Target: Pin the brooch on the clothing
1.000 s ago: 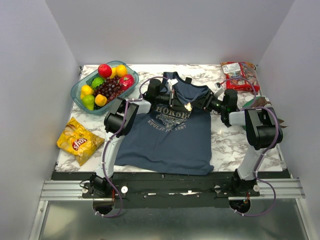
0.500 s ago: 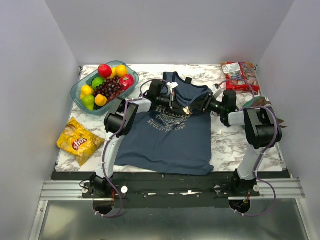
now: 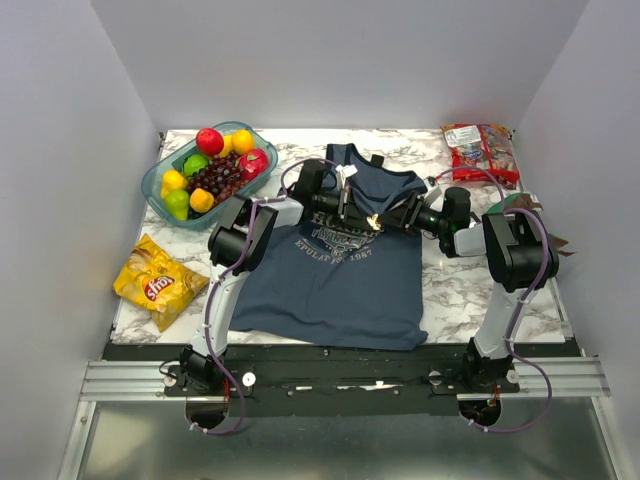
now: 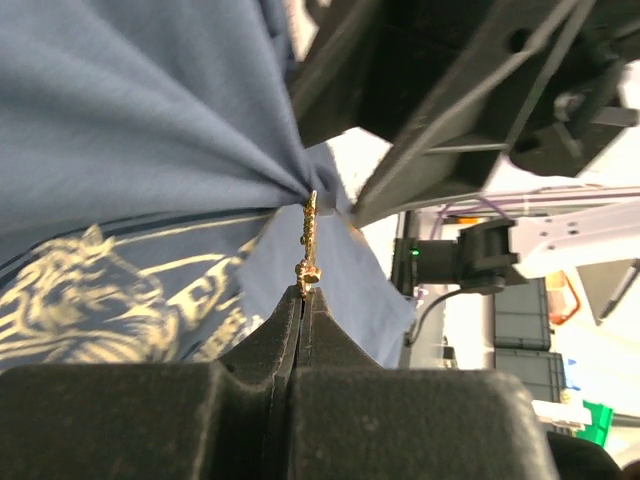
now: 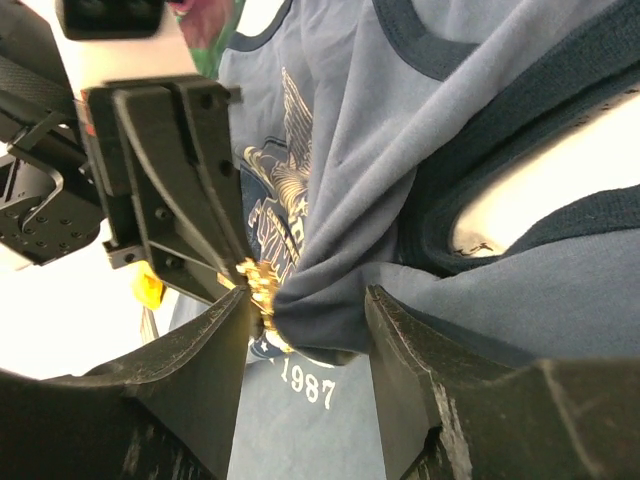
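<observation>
Two grippers meet over the chest of the tank top (image 3: pixel 330 285), which lies spread on the marble table (image 3: pixel 455 290). The left gripper (image 4: pixel 303 295) has its jaws pressed together, and the gold brooch (image 4: pixel 308 245) stands up from their very tips, pinched by its lower end. At the brooch's far end the blue cloth is drawn up into a tight peak that touches it.

The right gripper (image 5: pixel 305 310) comes in from the opposite side with its jaws standing apart. A bunched fold of the tank top fills the gap between them and meets both fingers. I cannot tell whether they squeeze it. The brooch sits just at the tip of the finger nearer the left gripper, against that fold, with the pale chest print directly beyond it.

Well off to the left arm's side are a bowl of fruit (image 3: pixel 208 172) and a yellow chip bag (image 3: pixel 158 282). A red packet (image 3: pixel 480 150) lies beyond the right arm.
</observation>
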Controlling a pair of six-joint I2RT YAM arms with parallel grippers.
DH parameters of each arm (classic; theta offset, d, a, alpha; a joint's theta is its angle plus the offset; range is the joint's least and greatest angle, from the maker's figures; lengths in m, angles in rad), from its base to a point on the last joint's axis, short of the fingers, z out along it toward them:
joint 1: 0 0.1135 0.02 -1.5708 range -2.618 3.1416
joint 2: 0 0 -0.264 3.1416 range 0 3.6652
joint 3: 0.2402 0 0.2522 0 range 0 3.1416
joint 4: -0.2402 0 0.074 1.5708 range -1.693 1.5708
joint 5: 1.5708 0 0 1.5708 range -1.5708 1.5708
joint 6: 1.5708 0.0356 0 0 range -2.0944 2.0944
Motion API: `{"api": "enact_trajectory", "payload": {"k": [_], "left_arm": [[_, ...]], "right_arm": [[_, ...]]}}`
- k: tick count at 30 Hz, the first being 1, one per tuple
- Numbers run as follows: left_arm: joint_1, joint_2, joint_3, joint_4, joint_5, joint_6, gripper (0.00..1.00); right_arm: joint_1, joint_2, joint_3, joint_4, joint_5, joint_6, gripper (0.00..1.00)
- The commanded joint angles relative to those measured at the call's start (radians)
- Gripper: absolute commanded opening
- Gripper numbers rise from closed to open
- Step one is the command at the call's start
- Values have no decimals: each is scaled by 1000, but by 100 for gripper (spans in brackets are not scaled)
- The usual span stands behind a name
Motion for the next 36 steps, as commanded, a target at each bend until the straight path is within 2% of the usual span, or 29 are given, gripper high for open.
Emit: {"api": "enact_trajectory", "payload": {"k": [1, 2, 4, 13, 24, 28, 36], "left_arm": [[-2, -3, -28, 231, 68, -178, 0], [-2, 0, -34, 322, 72, -213, 0], [-2, 6, -39, 381, 75, -284, 0], [-2, 12, -37, 380, 74, -278, 0], [-5, -12, -19, 191, 58, -130, 0], [-12, -26, -3, 73, 43, -13, 0], [-13, -26, 17, 30, 32, -10, 0]], "right_arm": [[4, 35, -11, 55, -24, 21, 57], [6, 38, -14, 58, -23, 24, 56], [6, 44, -14, 72, -24, 33, 56], [8, 53, -11, 72, -21, 32, 54], [6, 47, -12, 40, 20, 10, 50], [8, 47, -9, 19, 35, -7, 48], [8, 40, -11, 5, 48, -19, 46]]}}
